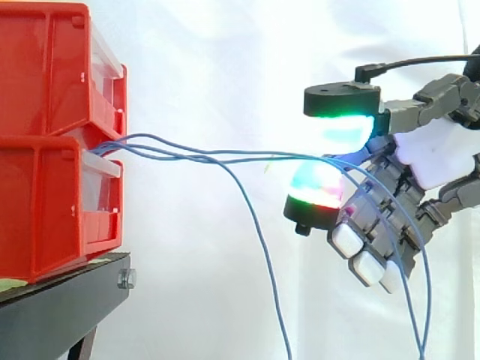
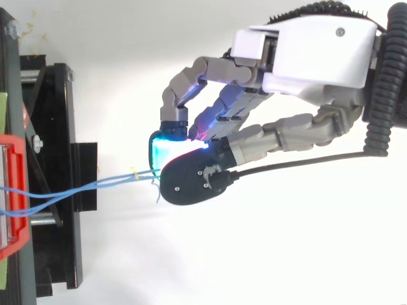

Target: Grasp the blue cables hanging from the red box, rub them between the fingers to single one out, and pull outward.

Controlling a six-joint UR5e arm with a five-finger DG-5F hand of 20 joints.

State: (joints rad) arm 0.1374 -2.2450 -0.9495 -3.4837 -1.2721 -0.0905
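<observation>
Fingers clamped on the blue cables — stretched level from the red box — one strand drooping below.

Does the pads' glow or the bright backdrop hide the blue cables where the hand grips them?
Side view: the blue cables read clearly against the white curtain, but cyan-green glow from the pads floods the pinch point. Top view: on the hand, pad glare whitens the spot where the cables end.

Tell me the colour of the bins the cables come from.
Red. The bins show best in the side view, stacked on the black stand.
</observation>
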